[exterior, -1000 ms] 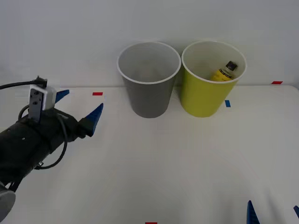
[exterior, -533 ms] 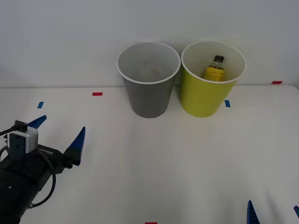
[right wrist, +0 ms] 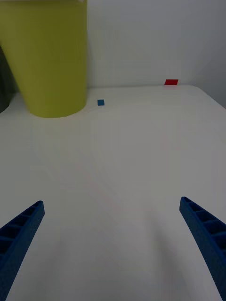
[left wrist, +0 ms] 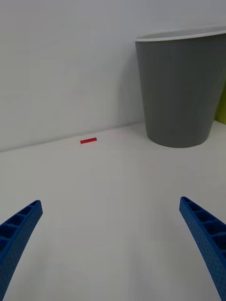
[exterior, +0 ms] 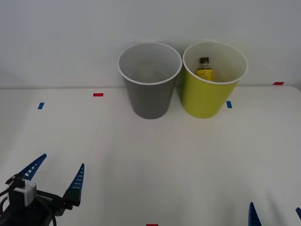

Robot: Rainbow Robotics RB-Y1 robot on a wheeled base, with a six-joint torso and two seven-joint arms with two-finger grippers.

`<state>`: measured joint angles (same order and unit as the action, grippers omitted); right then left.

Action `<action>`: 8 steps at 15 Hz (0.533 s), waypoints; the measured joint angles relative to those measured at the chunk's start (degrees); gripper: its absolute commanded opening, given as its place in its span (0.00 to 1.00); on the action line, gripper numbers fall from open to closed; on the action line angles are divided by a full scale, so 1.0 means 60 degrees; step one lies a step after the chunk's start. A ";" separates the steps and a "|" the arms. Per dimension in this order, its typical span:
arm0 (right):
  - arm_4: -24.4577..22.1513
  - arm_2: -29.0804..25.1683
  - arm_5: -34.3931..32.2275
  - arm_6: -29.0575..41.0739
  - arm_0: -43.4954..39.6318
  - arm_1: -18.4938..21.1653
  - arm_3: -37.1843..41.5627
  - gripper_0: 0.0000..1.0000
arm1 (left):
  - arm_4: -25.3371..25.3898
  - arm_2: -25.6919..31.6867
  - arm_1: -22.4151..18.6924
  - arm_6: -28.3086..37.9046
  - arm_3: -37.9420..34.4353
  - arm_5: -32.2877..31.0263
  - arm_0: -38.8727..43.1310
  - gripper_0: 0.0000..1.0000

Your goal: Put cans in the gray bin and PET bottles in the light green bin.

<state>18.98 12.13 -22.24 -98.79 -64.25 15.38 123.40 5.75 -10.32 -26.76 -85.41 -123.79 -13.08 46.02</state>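
The left claw point(exterior: 55, 178) has two blue, pointed fingers with ribbed, open-lattice sides and finely dotted faces, tapering to narrow tips. Behind them sits a black body with a small white block mounted on top and thin black cables looping beside it. The right claw point(exterior: 275, 215) has the same blue ribbed fingers point(right wrist: 205, 235), each a long wedge with slanted cells along its edge
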 measured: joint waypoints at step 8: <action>0.0000 0.0000 0.0000 0.0000 0.0000 0.0000 0.0000 1.00 | -0.0134 0.0053 0.0875 -0.0509 0.0182 -0.0643 0.2127 1.00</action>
<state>18.98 12.13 -22.24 -98.79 -64.25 15.38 123.40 4.94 -10.01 -21.51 -88.46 -122.70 -16.94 58.79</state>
